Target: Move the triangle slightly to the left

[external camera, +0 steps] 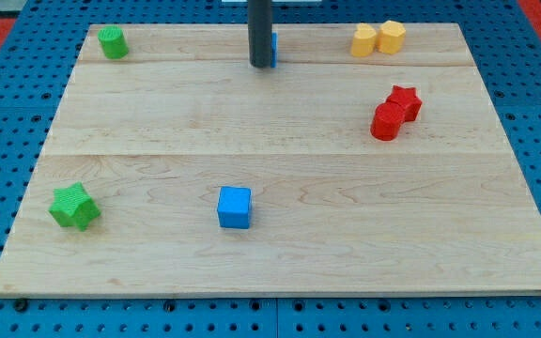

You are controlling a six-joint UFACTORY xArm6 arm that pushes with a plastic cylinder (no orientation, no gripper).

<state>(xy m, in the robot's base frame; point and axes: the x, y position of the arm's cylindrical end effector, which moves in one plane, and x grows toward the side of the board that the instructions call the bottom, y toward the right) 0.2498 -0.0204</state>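
My tip (261,66) rests on the wooden board (280,253) near the view's top centre. The dark rod hides most of a blue block (273,45); only a thin blue sliver shows at the rod's right edge, so I cannot make out its shape. The tip is just left of and in front of that sliver, and looks to be touching it. No other triangle shows on the board.
A blue cube (234,207) lies at bottom centre and a green star (74,207) at bottom left. A green cylinder (113,42) is at top left. Two yellow blocks (364,39) (392,36) touch at top right. A red star (405,100) touches a red cylinder (386,122).
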